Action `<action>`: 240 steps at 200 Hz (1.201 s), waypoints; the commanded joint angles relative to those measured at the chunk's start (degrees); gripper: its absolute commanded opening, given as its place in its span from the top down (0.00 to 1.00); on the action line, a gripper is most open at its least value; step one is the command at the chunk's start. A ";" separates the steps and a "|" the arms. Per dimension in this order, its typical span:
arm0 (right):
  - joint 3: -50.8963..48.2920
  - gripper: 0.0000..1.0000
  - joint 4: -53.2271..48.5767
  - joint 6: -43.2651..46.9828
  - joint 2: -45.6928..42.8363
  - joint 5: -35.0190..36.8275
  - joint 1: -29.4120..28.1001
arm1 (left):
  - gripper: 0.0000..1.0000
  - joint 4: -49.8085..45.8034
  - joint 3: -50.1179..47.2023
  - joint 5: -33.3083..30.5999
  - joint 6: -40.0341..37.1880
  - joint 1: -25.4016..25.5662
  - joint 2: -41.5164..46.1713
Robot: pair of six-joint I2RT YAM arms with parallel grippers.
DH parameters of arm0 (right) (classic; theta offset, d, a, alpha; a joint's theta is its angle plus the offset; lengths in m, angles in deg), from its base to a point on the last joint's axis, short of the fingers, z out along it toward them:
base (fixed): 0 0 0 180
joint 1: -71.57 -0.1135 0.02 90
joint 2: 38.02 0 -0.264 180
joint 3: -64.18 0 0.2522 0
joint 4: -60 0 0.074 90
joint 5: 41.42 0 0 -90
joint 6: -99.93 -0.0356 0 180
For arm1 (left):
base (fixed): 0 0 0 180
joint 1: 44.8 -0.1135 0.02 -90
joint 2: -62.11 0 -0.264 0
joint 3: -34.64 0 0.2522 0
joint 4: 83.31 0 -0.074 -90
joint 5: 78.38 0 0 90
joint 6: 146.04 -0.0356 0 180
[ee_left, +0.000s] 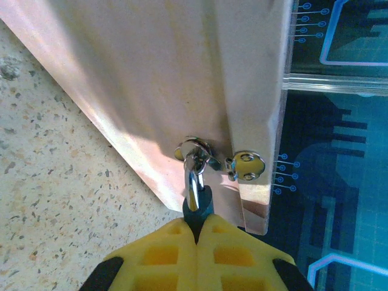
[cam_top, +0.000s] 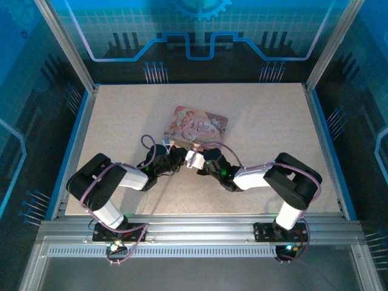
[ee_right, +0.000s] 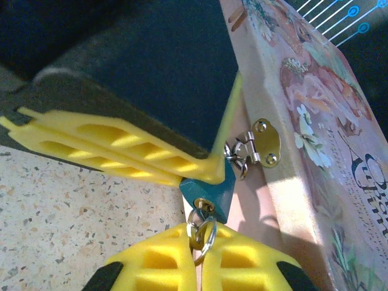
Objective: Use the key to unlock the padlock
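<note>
The table (ee_left: 48, 212) is matt, pale and speckled, stone-like with a fine grain. The box (ee_right: 315, 109) has a smooth printed lid with a soft sheen, and its plain pink side looks satiny. Its hasp (ee_right: 265, 142) is bright polished metal with small rivets. The padlock (ee_right: 211, 189) has a teal, lightly glossy body and a mirror-bright metal shackle. The key (ee_right: 201, 209) and its ring (ee_right: 206, 236) are shiny metal, the ring yellowish in places. The left pincer (ee_left: 197, 227) and right pincer (ee_right: 200, 245) have yellow fingers of matt, rubbery-looking plastic with moulded hollows. The arms (cam_top: 130, 177) wear glossy white and black plastic shells. The rails (cam_top: 182, 233) are brushed metal.
</note>
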 commanded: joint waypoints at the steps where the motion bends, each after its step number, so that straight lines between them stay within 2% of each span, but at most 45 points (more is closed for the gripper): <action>1: 1.05 1.00 3.72 -2.30 0.18 -0.52 -0.29 | 1.00 4.18 1.55 1.37 -0.44 0.65 0.94; 33: 0.79 1.00 3.80 -5.50 0.17 -1.20 -0.22 | 1.00 4.19 1.42 1.36 -0.39 0.70 0.83; 139: 1.32 1.00 2.38 -27.42 -0.02 -7.42 0.46 | 1.00 4.78 1.39 0.76 -0.38 1.68 -0.89; 205: 0.24 1.00 2.53 -36.50 1.44 -10.65 2.17 | 1.00 4.75 1.17 0.41 -0.97 1.81 -1.48; 240: -2.02 1.00 4.62 -43.42 1.75 -12.37 3.14 | 0.86 3.38 0.83 -0.10 -2.16 1.81 -0.83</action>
